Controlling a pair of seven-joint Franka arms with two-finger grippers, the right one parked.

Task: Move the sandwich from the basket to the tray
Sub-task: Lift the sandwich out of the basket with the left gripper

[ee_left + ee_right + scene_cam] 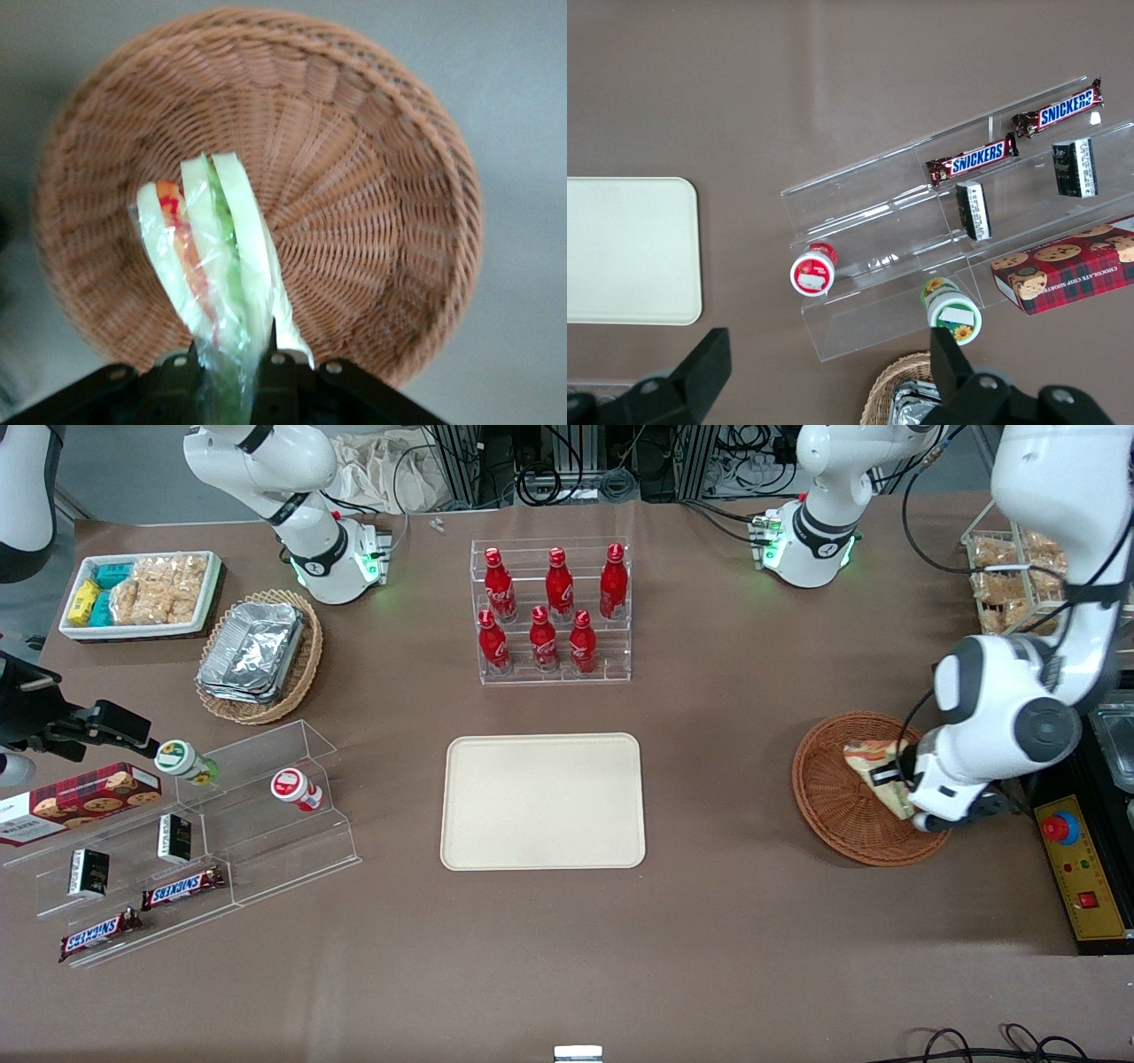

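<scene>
Front view: the left arm's gripper [905, 778] sits low over the reddish-brown wicker basket [828, 815], toward the working arm's end of the table, with the wrapped sandwich [873, 766] at its fingertips, over the basket. The cream tray [542, 801] lies well apart, at the table's middle, nearer the camera than the rack of red cola bottles [549, 609]. The long carry is the risk: a thin hold on slippery wrap could let the wedge slide out partway.

Left wrist view: the fingers [282, 367] are pinched narrowly on the sandwich [213, 266] at one end, so most of the wedge hangs free above the basket [381, 159] floor. It could swing, or the layers could shear.

Right wrist view: only the tray's [629, 252] end shows, beside an acrylic shelf [939, 239] of Snickers bars [973, 159].
</scene>
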